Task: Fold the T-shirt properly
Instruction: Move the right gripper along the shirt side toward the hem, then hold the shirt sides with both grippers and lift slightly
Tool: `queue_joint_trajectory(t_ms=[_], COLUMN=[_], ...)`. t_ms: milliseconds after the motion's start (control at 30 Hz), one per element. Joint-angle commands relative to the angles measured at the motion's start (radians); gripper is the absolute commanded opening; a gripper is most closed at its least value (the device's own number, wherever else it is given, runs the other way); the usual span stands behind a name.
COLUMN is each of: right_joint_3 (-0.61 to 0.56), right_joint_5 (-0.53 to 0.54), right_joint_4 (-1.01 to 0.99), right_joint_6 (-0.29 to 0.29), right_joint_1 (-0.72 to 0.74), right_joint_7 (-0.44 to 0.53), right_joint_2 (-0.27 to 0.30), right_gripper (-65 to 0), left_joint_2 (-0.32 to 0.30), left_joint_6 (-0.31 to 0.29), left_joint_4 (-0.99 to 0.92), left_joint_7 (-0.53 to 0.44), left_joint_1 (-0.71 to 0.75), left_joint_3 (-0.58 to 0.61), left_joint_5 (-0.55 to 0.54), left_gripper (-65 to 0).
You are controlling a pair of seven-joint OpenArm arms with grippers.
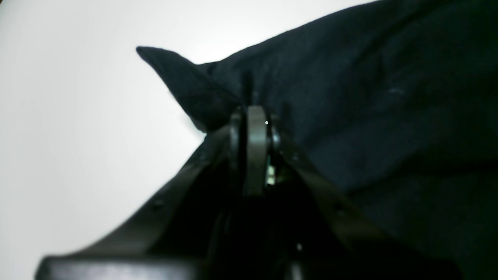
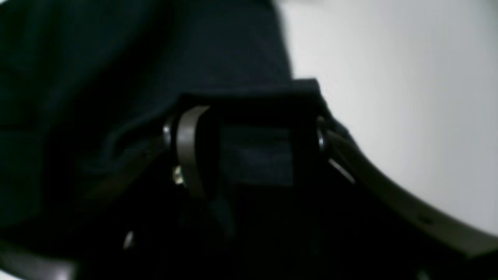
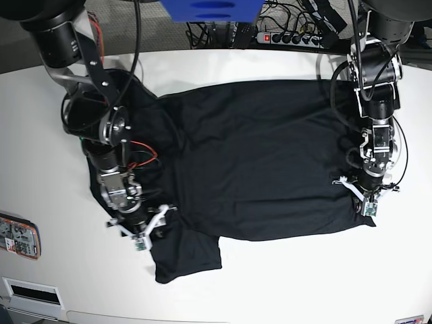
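The black T-shirt (image 3: pixel 256 155) lies spread across the white table (image 3: pixel 283 283), with one sleeve pointing toward the front edge. At the shirt's right edge in the base view, my left gripper (image 3: pixel 365 200) is shut. In the left wrist view the left gripper (image 1: pixel 256 112) pinches the T-shirt (image 1: pixel 369 97), and a corner of cloth peaks up beside it. My right gripper (image 3: pixel 148 229) sits at the shirt's left side near the sleeve. In the right wrist view the right gripper (image 2: pixel 253 116) has its jaws apart, with a fold of the T-shirt (image 2: pixel 97 58) lying between and over them.
A power strip (image 3: pixel 290 37) and cables lie behind the table's far edge, beside a blue object (image 3: pixel 212 10). A printed card (image 3: pixel 17 236) rests at the table's left edge. Both arms reach in over the shirt's two sides.
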Motion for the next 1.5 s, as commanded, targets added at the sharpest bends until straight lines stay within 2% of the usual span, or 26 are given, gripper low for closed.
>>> queue_joint_trajectory(t_ms=[0, 100, 333, 433, 567, 667, 767, 1233, 1333, 1467], right_joint_3=[0.001, 0.002, 0.002, 0.002, 0.016, 0.011, 0.011, 0.008, 0.007, 0.007], right_joint_5=[-0.023, -0.021, -0.020, -0.018, 0.055, 0.101, 0.103, 0.104, 0.104, 0.104], right_joint_4=[0.001, 0.010, 0.174, 0.256, 0.349, 0.431, 0.526, 0.943, 0.997, 0.959], right_joint_6=[0.023, 0.030, 0.028, 0.028, 0.028, 0.028, 0.028, 0.030, 0.030, 0.031], right_joint_1=[0.008, -0.019, -0.128, -0.148, -0.257, -0.306, -0.326, -0.521, -0.540, -0.537], right_joint_7=[-0.044, -0.048, -0.051, -0.051, -0.051, -0.051, -0.051, -0.051, -0.111, -0.189], right_joint_2=[0.004, 0.004, 0.004, 0.004, 0.004, 0.004, 0.004, 0.001, 0.001, 0.001], right_gripper=[-40.5, -65.0, -65.0, -65.0, -65.0, -65.0, -65.0, -65.0, -65.0, -65.0], left_joint_2=[-0.012, -0.015, -0.015, -0.015, -0.015, -0.008, 0.014, 0.018, 0.020, 0.020], left_joint_6=[-0.013, -0.013, -0.013, -0.013, -0.011, -0.011, -0.011, -0.011, -0.011, -0.011], left_joint_4=[0.005, 0.005, 0.009, 0.072, 0.177, 0.263, 0.318, 0.457, 0.474, 0.474], left_joint_7=[0.028, 0.028, 0.026, 0.028, 0.034, 0.036, 0.034, 0.029, 0.034, 0.036], left_joint_1=[-0.004, -0.002, -0.002, 0.001, 0.050, 0.101, 0.122, 0.211, 0.211, 0.211], left_joint_3=[-0.002, -0.002, -0.002, -0.003, -0.009, -0.072, -0.114, -0.157, -0.169, -0.164], left_joint_5=[0.011, 0.011, 0.011, 0.011, 0.011, 0.011, 0.011, 0.011, 0.011, 0.011], left_gripper=[-65.0, -65.0, -65.0, -65.0, -65.0, -65.0, -65.0, -65.0, -65.0, -65.0])
